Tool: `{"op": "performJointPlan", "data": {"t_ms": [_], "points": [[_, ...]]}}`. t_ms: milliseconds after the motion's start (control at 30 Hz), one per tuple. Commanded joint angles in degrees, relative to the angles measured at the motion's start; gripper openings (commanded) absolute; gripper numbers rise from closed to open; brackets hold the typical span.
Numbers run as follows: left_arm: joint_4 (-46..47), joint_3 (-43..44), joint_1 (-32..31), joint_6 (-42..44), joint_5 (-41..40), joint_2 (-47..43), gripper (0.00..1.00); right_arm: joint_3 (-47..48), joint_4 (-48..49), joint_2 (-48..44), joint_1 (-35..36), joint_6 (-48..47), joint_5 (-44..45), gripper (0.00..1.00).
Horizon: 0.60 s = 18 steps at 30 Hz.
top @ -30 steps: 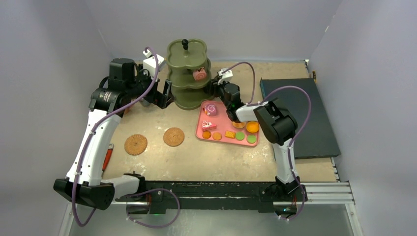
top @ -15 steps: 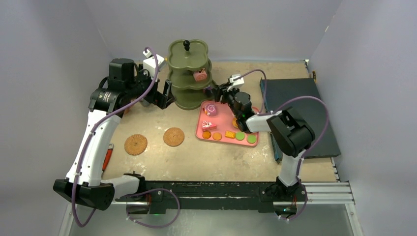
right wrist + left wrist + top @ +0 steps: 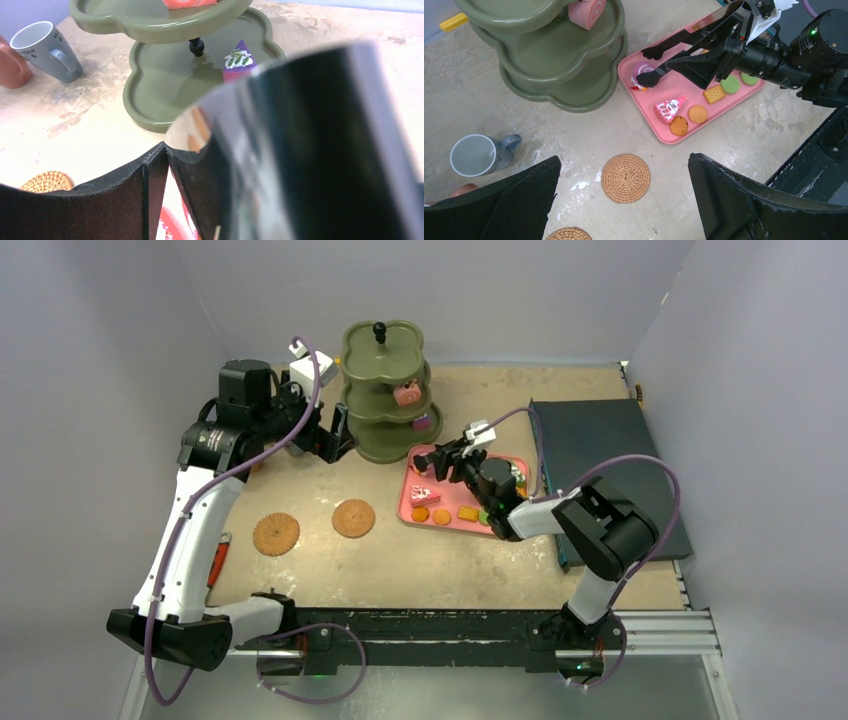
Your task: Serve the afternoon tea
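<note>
The olive three-tier stand (image 3: 384, 390) holds a pink roll (image 3: 406, 392) on its middle tier and a purple pastry (image 3: 422, 422) on the bottom tier, also in the right wrist view (image 3: 239, 62). My right gripper (image 3: 466, 462) holds black tongs (image 3: 684, 50). Their tips stand open over a pink swirl roll (image 3: 642, 74) on the pink tray (image 3: 408, 508). Several cookies and a cake slice (image 3: 669, 108) lie on the tray. My left gripper (image 3: 624, 200) is open and empty, left of the stand, above two brown coasters (image 3: 626, 178). The grey-blue cup (image 3: 475, 155) and terracotta cup (image 3: 12, 66) stand left of the stand.
A dark flat board (image 3: 610, 470) lies at the right of the table. A red-handled tool (image 3: 218, 562) lies by the left arm. The second coaster (image 3: 276, 534) lies near the left. Grey walls close in the back and both sides.
My right gripper has drawn the tongs back from the stand's bottom tier to above the tray. The purple pastry now shows on the bottom tier. The left arm has not moved.
</note>
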Motion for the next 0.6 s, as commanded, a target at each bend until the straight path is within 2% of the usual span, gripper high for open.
{"op": "performJointPlan", "data": {"t_ms": [0,267,567], "points": [[1.2,1.3,0.2,-0.9,1.3,-1.3,0.99,-0.1,2.7,-1.9,0.8,-0.2,2.3,0.67],[1.0,0.9,0.2,-0.5,1.1,-1.4,0.99,-0.4,1.8,-3.4,2.1,-2.2,6.4,0.65],[1.3,1.2,0.2,-0.8,1.2,-1.2,0.99,-2.1,0.0,-8.3,3.8,-4.9,7.1,0.67]]}}
